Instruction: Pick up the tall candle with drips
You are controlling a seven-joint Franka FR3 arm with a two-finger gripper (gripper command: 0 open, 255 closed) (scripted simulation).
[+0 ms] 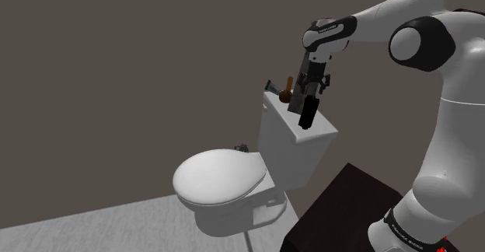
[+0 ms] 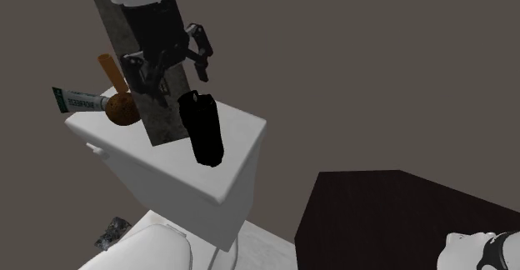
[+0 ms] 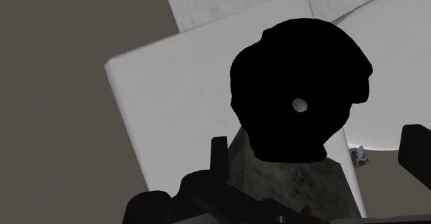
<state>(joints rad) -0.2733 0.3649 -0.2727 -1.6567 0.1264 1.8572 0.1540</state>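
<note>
One candle [image 2: 202, 128], one toilet [image 1: 291, 145].

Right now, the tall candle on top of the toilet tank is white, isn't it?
Not quite. The candle is black, not white, as the second exterior view shows. It does stand on top of the toilet tank.

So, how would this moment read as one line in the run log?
stage: pre-grasp | gripper: open, above black candle, not touching | candle: on toilet tank lid | lifted: not yet

grey slab [image 2: 162, 114] just beside black candle [image 2: 204, 131], tank lid [image 2: 242, 135] bare on other side
</note>
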